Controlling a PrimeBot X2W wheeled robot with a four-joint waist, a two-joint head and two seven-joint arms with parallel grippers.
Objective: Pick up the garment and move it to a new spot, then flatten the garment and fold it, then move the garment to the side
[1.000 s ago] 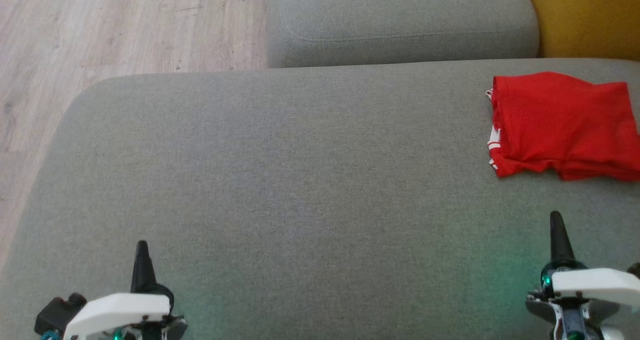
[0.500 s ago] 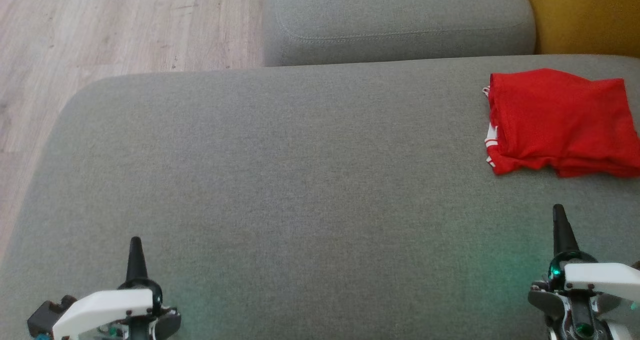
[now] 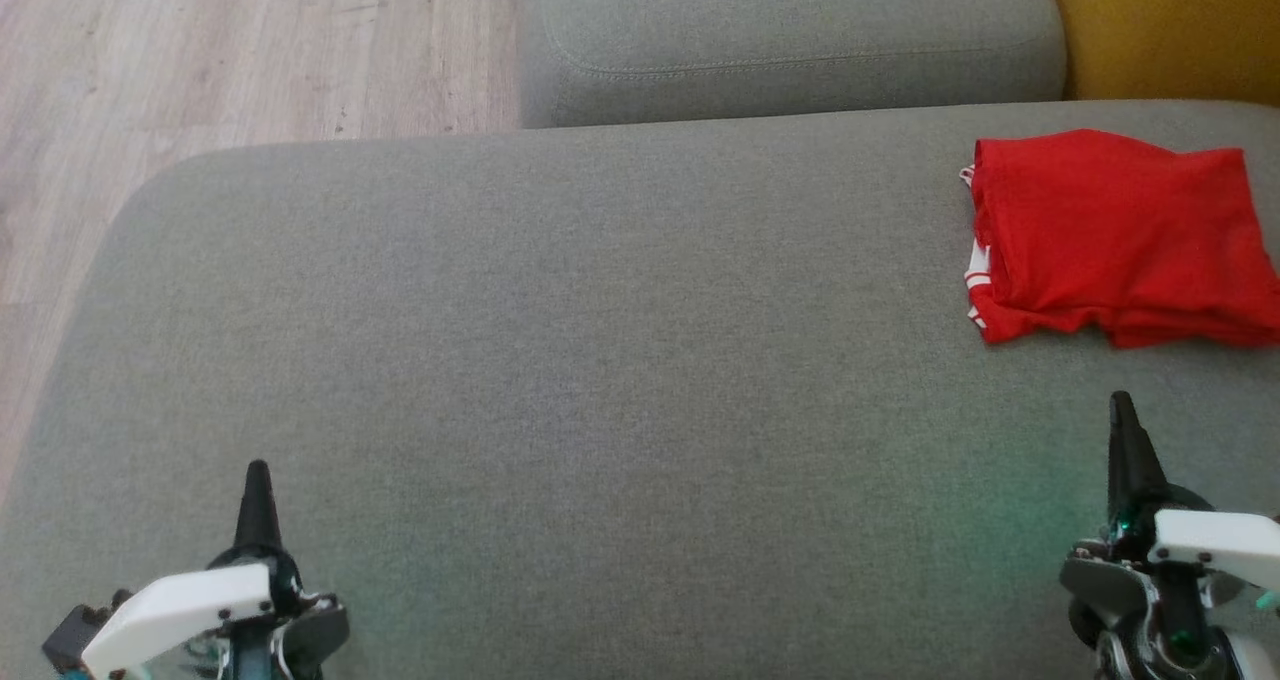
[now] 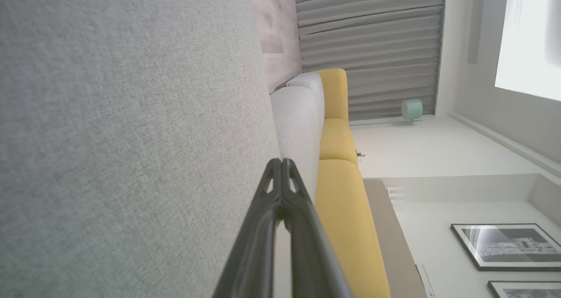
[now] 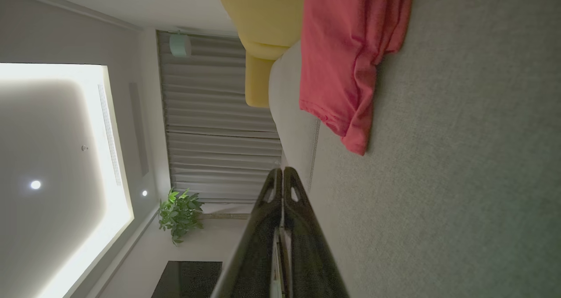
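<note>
A folded red garment (image 3: 1115,235) with white trim at its left edge lies on the far right of the grey sofa seat (image 3: 600,360); the right wrist view shows the garment (image 5: 346,57) at the top. My right gripper (image 3: 1122,410) is shut and empty, a short way in front of the garment, not touching it. Its closed fingertips (image 5: 282,172) meet in the right wrist view. My left gripper (image 3: 257,475) is shut and empty at the lower left, far from the garment. Its closed tips (image 4: 281,162) hover over bare cushion.
A second grey cushion (image 3: 790,40) stands behind the seat. A yellow cushion (image 3: 1160,25) is at the back right. Wooden floor (image 3: 200,50) lies beyond the seat's left and far edges.
The whole head view has shifted slightly, so the camera moved. Both grippers stay shut and low; the garment lies where it was.
</note>
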